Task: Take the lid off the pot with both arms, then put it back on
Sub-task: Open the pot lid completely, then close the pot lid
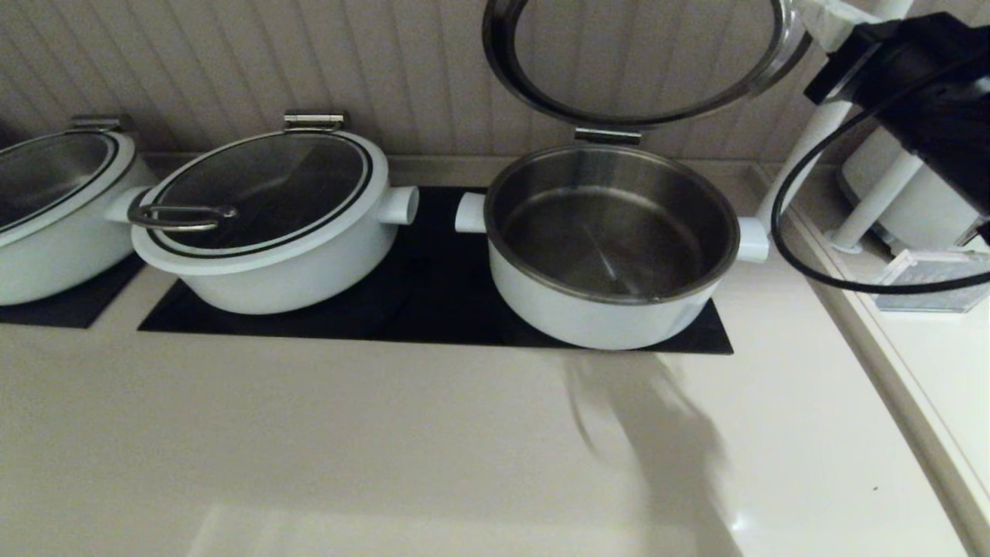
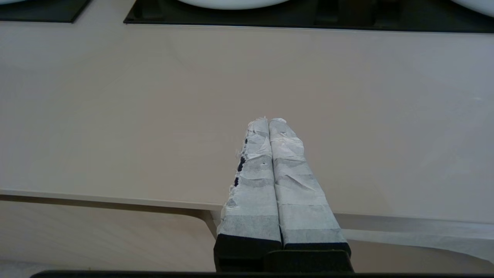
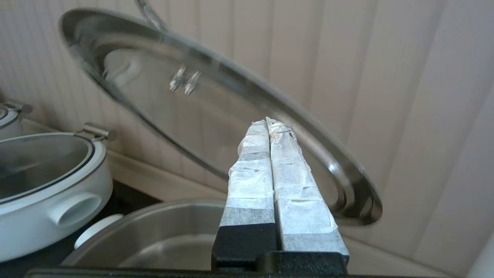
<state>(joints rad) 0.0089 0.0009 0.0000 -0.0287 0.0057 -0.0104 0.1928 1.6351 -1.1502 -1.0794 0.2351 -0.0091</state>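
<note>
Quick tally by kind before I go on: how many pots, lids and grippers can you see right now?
White pots: 3: open pot, middle pot, far-left pot.
Glass lids: 3: raised lid, middle closed lid, far-left closed lid.
Grippers: 2: left gripper, right gripper, both shut, holding nothing.
Total: 8.

We see the pot open on the black mat, its steel bowl bare, a white stub handle on each side. The lid stands raised behind it on the hinge plate, tilted back toward the ribbed wall. Our right arm sits high at the right edge, beside the lid's rim. To the left, a second white pot stays covered, with a third pot beyond it on another black mat.
</note>
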